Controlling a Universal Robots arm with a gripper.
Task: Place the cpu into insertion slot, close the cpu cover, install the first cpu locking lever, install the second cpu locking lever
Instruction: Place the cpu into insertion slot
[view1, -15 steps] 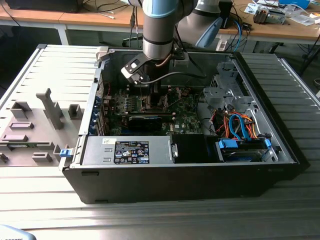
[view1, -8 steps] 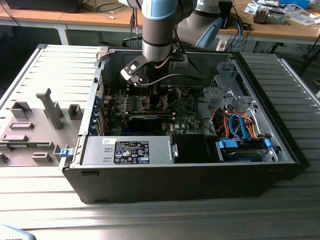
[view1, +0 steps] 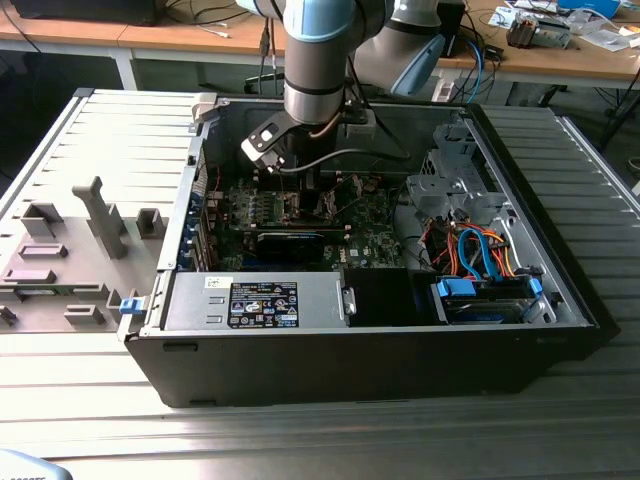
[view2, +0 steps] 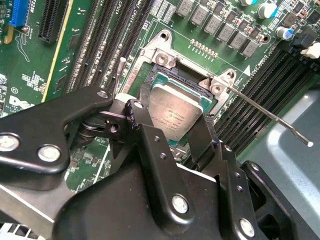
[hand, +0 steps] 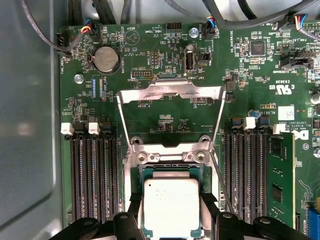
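In both wrist views my gripper (view2: 172, 125) (hand: 171, 216) is part open around the cpu (view2: 176, 116) (hand: 171, 205), a silvery square chip, with one black finger beside each of two opposite edges. The chip lies level right over the insertion slot (view2: 164, 56) (hand: 170, 157), whose silvery rim and dark inside show beyond it. I cannot tell whether it is seated. The cpu cover (hand: 170, 91), a thin metal frame, stands swung open past the slot. One thin wire locking lever (view2: 270, 116) sticks out, unlatched. In the exterior view the gripper (view1: 283, 180) reaches down into the open computer case.
Rows of black memory slots (hand: 95, 175) (hand: 245, 170) flank the socket on the green board (hand: 165, 45). Cables (hand: 75, 30) run along its far edge. The case walls (view1: 520, 200), a drive bay with blue and orange cables (view1: 480, 260) and a power supply (view1: 260, 300) hem in the arm.
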